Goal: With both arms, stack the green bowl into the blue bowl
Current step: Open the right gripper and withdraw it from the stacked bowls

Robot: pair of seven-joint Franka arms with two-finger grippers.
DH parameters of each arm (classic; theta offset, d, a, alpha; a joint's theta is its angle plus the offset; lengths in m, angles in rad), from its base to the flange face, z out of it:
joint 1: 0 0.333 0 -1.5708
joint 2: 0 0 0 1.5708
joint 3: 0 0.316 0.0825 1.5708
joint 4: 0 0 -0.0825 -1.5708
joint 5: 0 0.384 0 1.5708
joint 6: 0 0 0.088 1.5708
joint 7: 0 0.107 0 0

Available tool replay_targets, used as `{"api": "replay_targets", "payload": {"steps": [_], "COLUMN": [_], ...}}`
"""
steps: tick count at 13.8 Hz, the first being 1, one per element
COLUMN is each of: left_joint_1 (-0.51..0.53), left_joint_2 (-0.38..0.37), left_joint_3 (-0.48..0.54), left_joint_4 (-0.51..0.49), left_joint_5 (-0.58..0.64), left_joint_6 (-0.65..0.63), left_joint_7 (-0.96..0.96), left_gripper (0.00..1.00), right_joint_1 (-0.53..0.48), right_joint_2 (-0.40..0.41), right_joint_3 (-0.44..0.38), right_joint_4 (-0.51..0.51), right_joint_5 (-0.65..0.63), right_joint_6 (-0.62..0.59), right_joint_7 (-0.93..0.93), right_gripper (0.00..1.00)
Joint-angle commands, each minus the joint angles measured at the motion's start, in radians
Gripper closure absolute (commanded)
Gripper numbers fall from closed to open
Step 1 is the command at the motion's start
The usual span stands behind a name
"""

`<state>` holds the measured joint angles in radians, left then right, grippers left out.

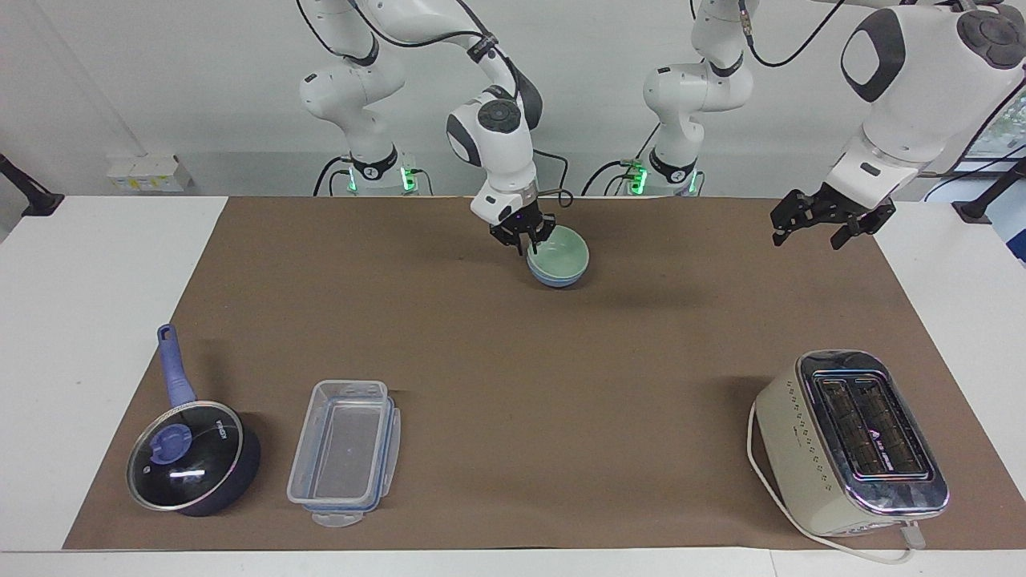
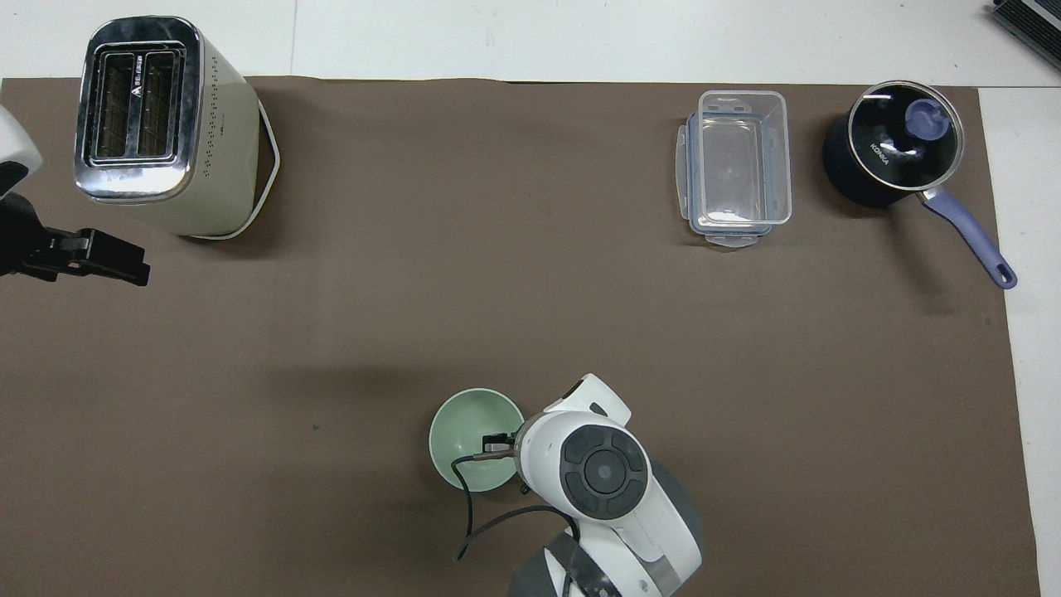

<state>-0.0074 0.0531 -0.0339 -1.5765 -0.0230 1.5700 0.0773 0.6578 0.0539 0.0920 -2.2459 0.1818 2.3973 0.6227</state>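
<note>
The green bowl sits level inside the blue bowl on the brown mat, near the robots and midway along the table. My right gripper is at the green bowl's rim on the right arm's side, with its fingers spread apart. In the overhead view the green bowl covers the blue bowl, and the right wrist hides most of the gripper. My left gripper waits open and empty in the air over the mat's edge at the left arm's end; it also shows in the overhead view.
A cream toaster stands far from the robots at the left arm's end. A clear plastic container and a dark pot with a blue handle stand far from the robots at the right arm's end.
</note>
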Motion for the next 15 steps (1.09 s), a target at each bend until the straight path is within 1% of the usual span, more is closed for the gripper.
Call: {"api": "replay_targets", "payload": {"steps": [1,2,3,4,5,6,9,11,15], "left_joint_1": [0.009,0.009,0.009,0.009,0.009,0.009,0.009,0.009,0.009], "left_joint_2": [0.008,0.008,0.008,0.008,0.008,0.008,0.008,0.008,0.008], "left_joint_3": [-0.006,-0.006,-0.008,-0.006,-0.006,-0.006,-0.008,-0.008,-0.006], "left_joint_4": [0.020,0.020,0.020,0.020,0.020,0.020,0.020,0.020,0.020], "left_joint_5": [0.017,0.017,0.017,0.017,0.017,0.017,0.017,0.017,0.017], "left_joint_6": [-0.005,-0.005,-0.005,-0.005,-0.005,-0.005,-0.005,-0.005,-0.005], "left_joint_7": [0.013,0.013,0.013,0.013,0.013,0.013,0.013,0.013,0.013], "left_gripper": [0.00,0.00,0.00,0.00,0.00,0.00,0.00,0.00,0.00], "right_joint_1": [-0.007,-0.015,-0.030,-0.058,-0.087,-0.119,-0.226,-0.337,-0.542], "right_joint_2": [-0.017,-0.035,-0.057,-0.080,-0.104,-0.130,-0.195,-0.229,-0.233], "right_joint_3": [-0.003,-0.006,-0.009,-0.008,-0.009,-0.011,-0.015,-0.015,-0.015], "right_joint_4": [0.006,0.008,0.009,0.009,0.009,0.009,0.011,0.025,0.106], "right_joint_5": [0.022,0.022,0.022,0.022,0.022,0.021,0.005,0.002,0.002], "right_joint_6": [0.010,0.005,-0.004,-0.015,-0.038,-0.062,-0.113,-0.139,-0.242], "right_joint_7": [0.025,0.023,0.023,0.020,0.012,0.009,-0.033,-0.119,-0.312], "right_gripper": [0.57,0.51,0.42,0.28,0.12,0.01,0.00,0.00,0.00]}}
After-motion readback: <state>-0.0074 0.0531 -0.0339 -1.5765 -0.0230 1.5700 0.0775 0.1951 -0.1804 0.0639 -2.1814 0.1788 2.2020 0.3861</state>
